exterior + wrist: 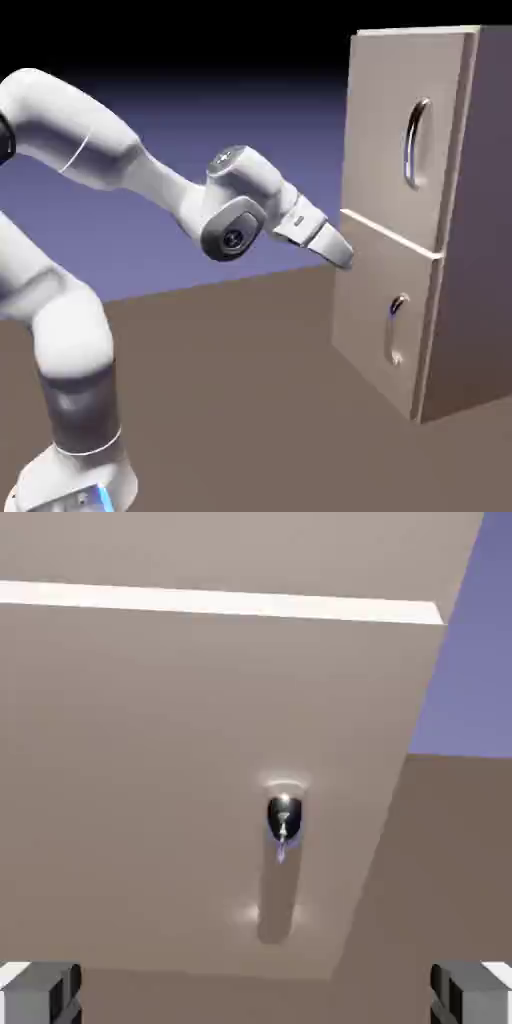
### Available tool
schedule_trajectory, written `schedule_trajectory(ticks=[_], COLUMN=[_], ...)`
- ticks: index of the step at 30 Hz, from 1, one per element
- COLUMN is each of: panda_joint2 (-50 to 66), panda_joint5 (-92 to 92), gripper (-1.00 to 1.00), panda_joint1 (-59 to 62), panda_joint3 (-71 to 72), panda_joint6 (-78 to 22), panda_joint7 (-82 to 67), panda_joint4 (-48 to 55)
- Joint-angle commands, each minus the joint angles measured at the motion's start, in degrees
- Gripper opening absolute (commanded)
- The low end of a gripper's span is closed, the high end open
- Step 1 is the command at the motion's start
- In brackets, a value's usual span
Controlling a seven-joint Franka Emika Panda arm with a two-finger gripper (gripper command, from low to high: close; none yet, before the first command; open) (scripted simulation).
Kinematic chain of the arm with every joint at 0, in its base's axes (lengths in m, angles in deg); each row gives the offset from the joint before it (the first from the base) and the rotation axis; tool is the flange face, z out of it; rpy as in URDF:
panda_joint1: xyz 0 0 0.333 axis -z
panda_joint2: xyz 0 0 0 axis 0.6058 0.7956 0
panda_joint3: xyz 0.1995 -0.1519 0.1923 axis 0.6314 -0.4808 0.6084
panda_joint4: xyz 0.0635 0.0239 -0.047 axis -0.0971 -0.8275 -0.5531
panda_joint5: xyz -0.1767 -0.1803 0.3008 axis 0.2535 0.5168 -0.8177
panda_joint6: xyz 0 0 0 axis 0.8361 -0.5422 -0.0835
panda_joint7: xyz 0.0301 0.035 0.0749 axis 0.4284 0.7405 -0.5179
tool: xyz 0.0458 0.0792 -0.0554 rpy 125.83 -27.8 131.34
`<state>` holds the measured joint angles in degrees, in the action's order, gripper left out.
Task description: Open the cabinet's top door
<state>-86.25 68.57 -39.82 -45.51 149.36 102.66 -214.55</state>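
Hovering near the cabinet, holding nothing, with jaws wide apart, presumably to straddle a handle. Pointing low, toward the lower door. Probably needing to rise to the long handle on the closed top door, above the pale seam.

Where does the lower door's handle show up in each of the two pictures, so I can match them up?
Exterior view: the lower door's handle is right of the middle, below centre, near that door's right edge.
Hand view: it is just right of the middle, a little below centre, seen nearly end-on.
Shared landmark: the bright strip between the two doors, above the handle in both.
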Motion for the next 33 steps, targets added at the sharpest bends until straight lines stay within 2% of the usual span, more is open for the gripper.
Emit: schedule_trajectory(ticks=[1,33], panda_joint2=[-0.9,-29.3], panda_joint5=[2.5,82.2], gripper=[0.00,0.00], panda_joint1=[-1.5,-50.5], panda_joint3=[-1.1,-36.3], panda_joint6=[-0.7,-22.4], panda_joint7=[-2.0,-64.8], panda_joint4=[0.5,15.9])
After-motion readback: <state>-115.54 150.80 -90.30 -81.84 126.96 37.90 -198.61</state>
